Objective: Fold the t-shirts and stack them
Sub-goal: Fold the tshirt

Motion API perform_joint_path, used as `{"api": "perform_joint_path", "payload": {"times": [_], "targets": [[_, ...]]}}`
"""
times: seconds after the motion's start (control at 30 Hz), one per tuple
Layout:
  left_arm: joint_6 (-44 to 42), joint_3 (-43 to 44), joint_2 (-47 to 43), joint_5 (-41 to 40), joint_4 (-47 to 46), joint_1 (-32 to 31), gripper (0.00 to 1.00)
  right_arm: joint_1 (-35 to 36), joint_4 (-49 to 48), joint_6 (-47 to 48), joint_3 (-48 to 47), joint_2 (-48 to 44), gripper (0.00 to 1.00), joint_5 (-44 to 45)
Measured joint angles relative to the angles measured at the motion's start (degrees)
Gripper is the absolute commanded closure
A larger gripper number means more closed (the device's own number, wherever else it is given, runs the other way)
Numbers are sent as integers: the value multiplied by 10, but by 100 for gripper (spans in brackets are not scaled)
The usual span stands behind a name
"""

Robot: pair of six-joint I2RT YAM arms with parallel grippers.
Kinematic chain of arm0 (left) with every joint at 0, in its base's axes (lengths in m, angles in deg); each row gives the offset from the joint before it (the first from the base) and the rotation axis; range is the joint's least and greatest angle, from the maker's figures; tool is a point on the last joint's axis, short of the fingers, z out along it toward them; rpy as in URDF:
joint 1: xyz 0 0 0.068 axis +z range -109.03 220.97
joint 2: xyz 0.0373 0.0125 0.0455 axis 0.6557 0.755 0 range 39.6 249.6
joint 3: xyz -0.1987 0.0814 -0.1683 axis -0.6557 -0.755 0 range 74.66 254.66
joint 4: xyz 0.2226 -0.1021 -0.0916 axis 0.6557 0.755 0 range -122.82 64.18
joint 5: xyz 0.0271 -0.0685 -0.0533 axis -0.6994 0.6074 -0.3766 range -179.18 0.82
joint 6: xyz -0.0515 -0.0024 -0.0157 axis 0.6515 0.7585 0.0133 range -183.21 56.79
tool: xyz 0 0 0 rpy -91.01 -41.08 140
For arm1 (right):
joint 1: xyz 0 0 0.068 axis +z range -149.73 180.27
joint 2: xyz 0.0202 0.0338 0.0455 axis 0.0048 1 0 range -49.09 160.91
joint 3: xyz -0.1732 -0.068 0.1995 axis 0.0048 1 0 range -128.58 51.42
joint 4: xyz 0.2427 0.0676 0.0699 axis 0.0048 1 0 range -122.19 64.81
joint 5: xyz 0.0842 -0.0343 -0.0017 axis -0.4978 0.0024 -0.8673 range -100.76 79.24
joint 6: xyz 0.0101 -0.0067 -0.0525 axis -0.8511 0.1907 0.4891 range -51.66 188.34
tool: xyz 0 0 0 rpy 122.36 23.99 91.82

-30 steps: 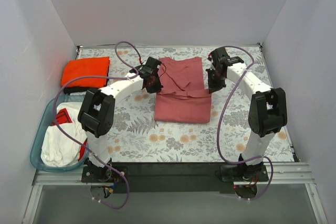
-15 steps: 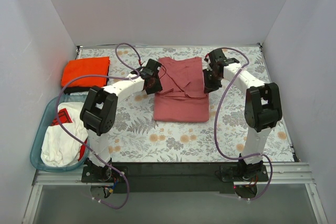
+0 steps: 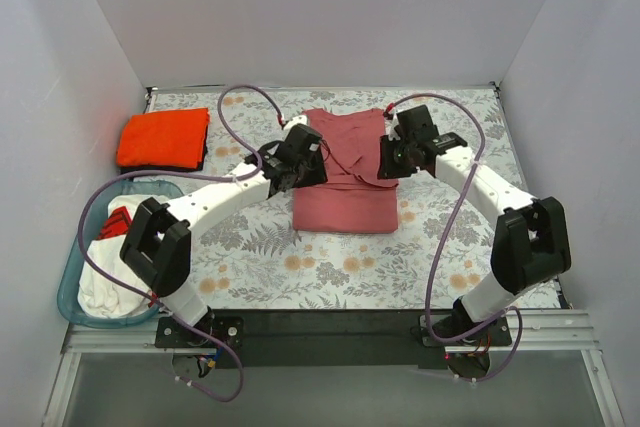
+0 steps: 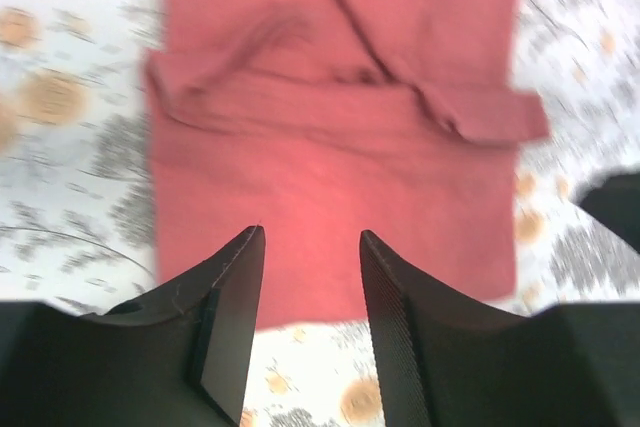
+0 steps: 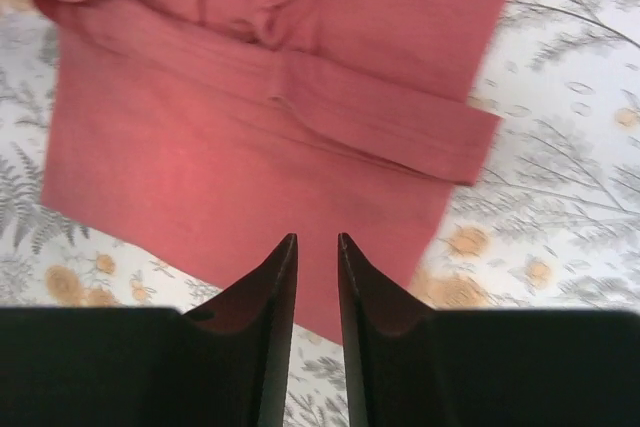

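Two grippers hang over the large dusty rose-red cotton t-shirt [image 3: 345, 202], which lies mid-table on the floral tablecloth [image 3: 330, 277]. The left gripper [image 4: 310, 235] is at the shirt's 9 o'clock edge with its jaws clearly apart and nothing between them. The right gripper [image 5: 317, 237] is at the 3 o'clock edge, with only a thin slit between its jaws and no cloth in it. Neither touches the fabric as far as the wrist views show.

The shirt is part folded. Its 6 o'clock half is a flat rectangle. A folded band runs across the middle, and the 12 o'clock half is rumpled with sleeve flaps turned in.

The bright orange folded t-shirt [image 3: 163, 135] sits at the table's 10 o'clock corner, with the black t-shirt [image 3: 202, 159] showing as a dark edge under it. A blue plastic bin [image 3: 70, 277] at 8 o'clock holds white cloth with red trim [image 3: 110, 267].

Step, as I judge it: mid-fold on the rose shirt, between grasps.

The next move probably calls for both grippers to drop and pinch matching corners at one end. They'd need to catch all the layers, then bring that end over the other evenly. After that the shirt goes onto the stack at 10 o'clock. The right jaws likely need to open wider before pinching. The loose sleeve flaps could slip out if the two sides are lifted unevenly.
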Motion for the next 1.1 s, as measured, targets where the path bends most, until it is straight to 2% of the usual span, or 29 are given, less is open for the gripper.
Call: {"api": "perform_joint_path", "payload": {"times": [0.03,0.2,0.4,0.6,0.87,0.97,1.1], "targets": [[3,-5,-6,0,-5,-17,66,9,-14,-3,15,-9,74,-9],[24,-42,24,11,-11,-69,72,44,-72,-21,72,-1,77,-50],[43,-76,91,30,6,-68,73,63,-139,-38,90,54,79,-80],[49,-75,90,40,11,-65,73,64,-193,-44,85,116,80,-92],[49,-75,90,48,15,-65,73,64,-212,-14,34,176,78,-67],[49,-75,89,52,17,-65,73,57,-222,3,-9,197,76,-40],[53,-78,84,60,26,-65,73,31,-219,16,-119,235,76,-36]]}}
